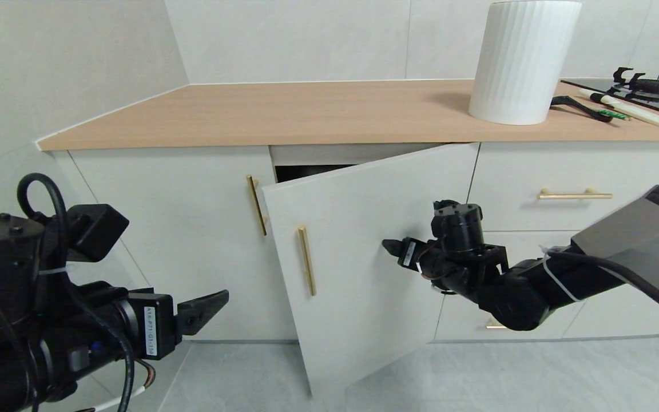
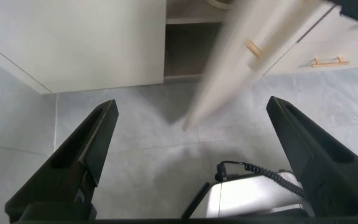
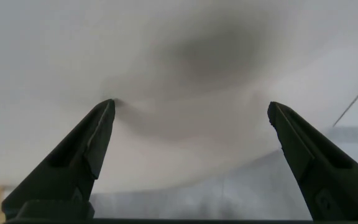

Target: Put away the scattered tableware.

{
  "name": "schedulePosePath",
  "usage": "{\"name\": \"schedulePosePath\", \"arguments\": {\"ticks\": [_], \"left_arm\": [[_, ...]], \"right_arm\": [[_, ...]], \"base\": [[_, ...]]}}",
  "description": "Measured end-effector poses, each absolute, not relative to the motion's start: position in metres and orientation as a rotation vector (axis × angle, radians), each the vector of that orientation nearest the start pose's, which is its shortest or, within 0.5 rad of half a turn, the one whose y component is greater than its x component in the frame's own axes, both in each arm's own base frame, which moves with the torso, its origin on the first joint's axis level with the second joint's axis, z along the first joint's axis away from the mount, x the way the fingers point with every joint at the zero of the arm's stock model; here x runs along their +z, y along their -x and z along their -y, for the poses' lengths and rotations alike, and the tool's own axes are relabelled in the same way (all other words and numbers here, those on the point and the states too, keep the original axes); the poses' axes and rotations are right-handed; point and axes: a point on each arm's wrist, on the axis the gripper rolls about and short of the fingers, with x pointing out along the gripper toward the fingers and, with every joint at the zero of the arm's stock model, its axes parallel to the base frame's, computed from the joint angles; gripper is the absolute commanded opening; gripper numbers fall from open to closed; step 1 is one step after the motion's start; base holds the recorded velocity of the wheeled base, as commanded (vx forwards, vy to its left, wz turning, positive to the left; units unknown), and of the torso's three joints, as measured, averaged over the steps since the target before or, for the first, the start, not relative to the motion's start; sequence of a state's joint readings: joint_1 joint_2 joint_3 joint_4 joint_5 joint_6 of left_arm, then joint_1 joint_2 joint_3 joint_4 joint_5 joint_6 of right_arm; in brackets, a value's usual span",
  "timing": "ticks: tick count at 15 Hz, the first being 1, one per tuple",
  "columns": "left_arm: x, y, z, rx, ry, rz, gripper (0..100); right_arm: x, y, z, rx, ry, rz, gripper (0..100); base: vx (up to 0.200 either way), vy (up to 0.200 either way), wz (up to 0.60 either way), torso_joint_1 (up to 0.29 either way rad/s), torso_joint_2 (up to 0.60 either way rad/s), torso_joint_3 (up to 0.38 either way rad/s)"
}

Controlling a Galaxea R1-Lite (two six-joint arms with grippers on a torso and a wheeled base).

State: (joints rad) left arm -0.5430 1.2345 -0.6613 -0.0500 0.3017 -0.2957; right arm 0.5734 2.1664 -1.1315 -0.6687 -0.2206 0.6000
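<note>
Half-open cabinet door (image 1: 364, 257) with the right claw (image 1: 391, 247) at its outer face, tableware waiting on the tabletop (image 1: 306, 111) above.
The right claw sits against the door's front, to the right of its gold handle (image 1: 306, 260), spread wide and holding nothing. The left claw (image 1: 218, 300) hangs low, well to the left of the door, also wide open and empty. The tableware, a pale knife (image 1: 630, 110) and a black-handled utensil (image 1: 581, 107), lies above and far right of the door, beside a white ribbed container (image 1: 524, 60). The step seems to be working the door. Pressing from this face would likely swing it shut, so to widen the gap the claw should hook the handle or the free edge, then follow the hinge's arc slowly and keep the wrist off the panel.
</note>
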Motion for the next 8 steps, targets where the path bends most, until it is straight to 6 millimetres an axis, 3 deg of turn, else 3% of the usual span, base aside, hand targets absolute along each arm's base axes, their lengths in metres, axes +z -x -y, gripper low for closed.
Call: {"name": "schedulePosePath", "arguments": {"ticks": [8], "left_arm": [[0.201,-0.155,0.086,-0.163,0.073,-0.508,100]], "right_arm": [[0.090,-0.386,-0.231,0.079,-0.496,-0.333,100]], "base": [[0.000,0.000,0.00,0.000,0.00,0.000]]}}
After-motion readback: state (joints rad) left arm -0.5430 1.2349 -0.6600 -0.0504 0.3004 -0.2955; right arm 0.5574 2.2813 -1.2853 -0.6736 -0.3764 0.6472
